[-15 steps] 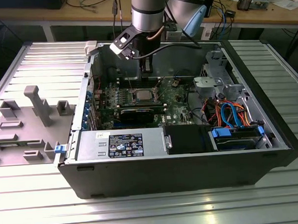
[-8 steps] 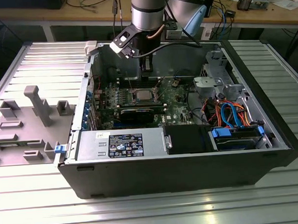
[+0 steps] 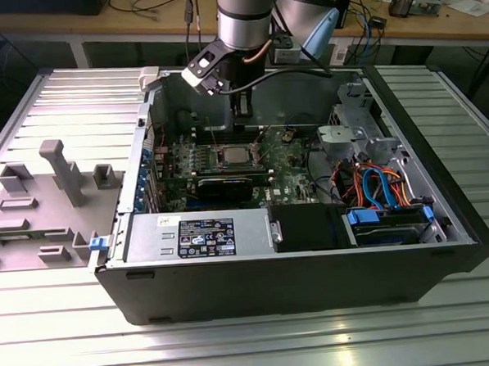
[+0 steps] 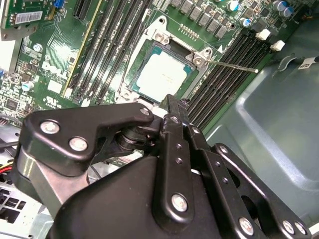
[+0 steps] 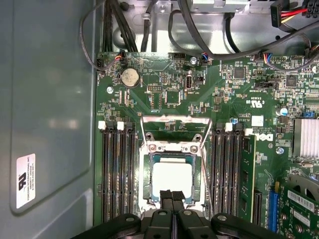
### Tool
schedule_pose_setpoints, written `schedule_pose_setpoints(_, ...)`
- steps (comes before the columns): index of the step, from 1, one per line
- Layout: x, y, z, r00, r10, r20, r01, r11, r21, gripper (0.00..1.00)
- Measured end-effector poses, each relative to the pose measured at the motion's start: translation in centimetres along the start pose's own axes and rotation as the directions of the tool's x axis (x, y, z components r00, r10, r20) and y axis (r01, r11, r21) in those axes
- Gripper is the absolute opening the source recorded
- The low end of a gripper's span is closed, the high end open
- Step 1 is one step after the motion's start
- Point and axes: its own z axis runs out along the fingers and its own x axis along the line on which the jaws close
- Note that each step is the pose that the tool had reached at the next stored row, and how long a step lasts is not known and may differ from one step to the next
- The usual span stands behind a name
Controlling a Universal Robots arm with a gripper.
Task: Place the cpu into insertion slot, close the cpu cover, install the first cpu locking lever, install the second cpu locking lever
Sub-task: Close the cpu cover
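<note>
Apparently current step: closing the cpu cover was judged to be in hand, since the cpu point(image 5: 172, 178) was seen seated in the insertion slot point(image 4: 125, 91) with the cpu cover point(image 5: 173, 147) still standing open.
Pincer: the gripper point(image 5: 172, 194) was seen with its fingers pressed together, nothing held, and the tips just beside the socket's edge.
Next move: exact placement of the tips on the thin wire was judged necessary, as it could slip aside.
Exterior view: the arm point(image 3: 242, 19) was shown reaching down into the open case point(image 3: 275, 288).
Second wrist view: the lever's free end was shown standing out over the memory slots point(image 4: 219, 84).
</note>
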Motion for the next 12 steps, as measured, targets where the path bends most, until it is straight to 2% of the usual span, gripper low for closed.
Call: schedule_pose_setpoints(12, 0.01, 0.09, -0.11, 1.0, 0.0, 0.0, 0.0, 1.0, 0.0, 0.11)
